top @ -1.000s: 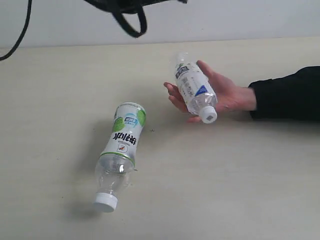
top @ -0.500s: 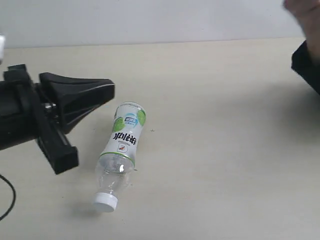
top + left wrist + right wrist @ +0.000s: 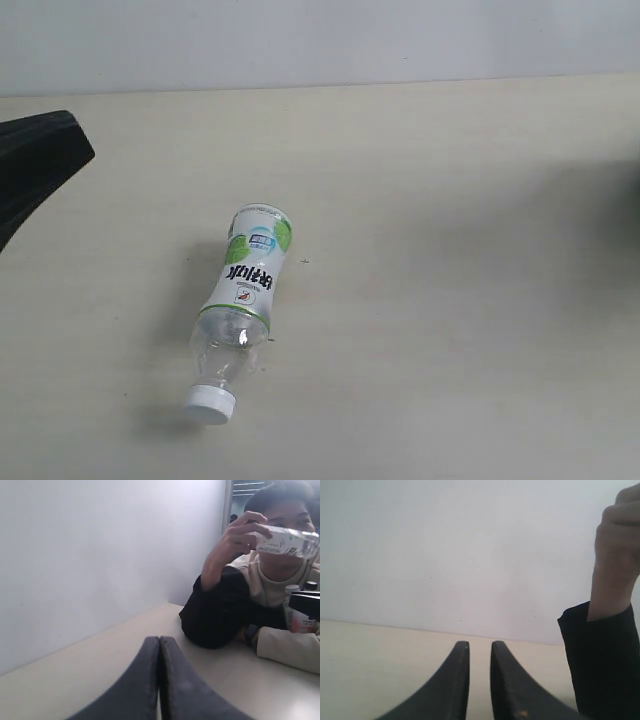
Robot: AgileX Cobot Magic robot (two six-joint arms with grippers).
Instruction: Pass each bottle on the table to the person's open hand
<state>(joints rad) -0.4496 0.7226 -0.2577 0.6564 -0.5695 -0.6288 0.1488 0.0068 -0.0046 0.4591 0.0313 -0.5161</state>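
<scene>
The green bottle (image 3: 240,300) lies on its side on the tabletop (image 3: 450,350), left of the middle in the exterior view. Its white cap (image 3: 208,402) points toward the near edge and its base toward the far side. Nothing touches it. Farther back, a black piece of the left arm (image 3: 35,160) juts in at the left edge, well apart from the bottle.

In the left wrist view the left gripper (image 3: 159,645) has its jaws pressed together with nothing between them, well above the tabletop. Beyond them sits the person, whose black sleeve (image 3: 215,612) rests on the tabletop. The hand (image 3: 234,536) is raised to face height and curled around a second bottle (image 3: 289,540), held roughly level. Beside the person's chest two more bottle tops show, one white (image 3: 291,591) and one black (image 3: 311,585).

In the right wrist view the right gripper (image 3: 479,647) has its jaws a narrow gap apart, holding nothing. Past them the tabletop runs back to a pale wall (image 3: 445,555), and the raised forearm in its sleeve stands off to one side.
</scene>
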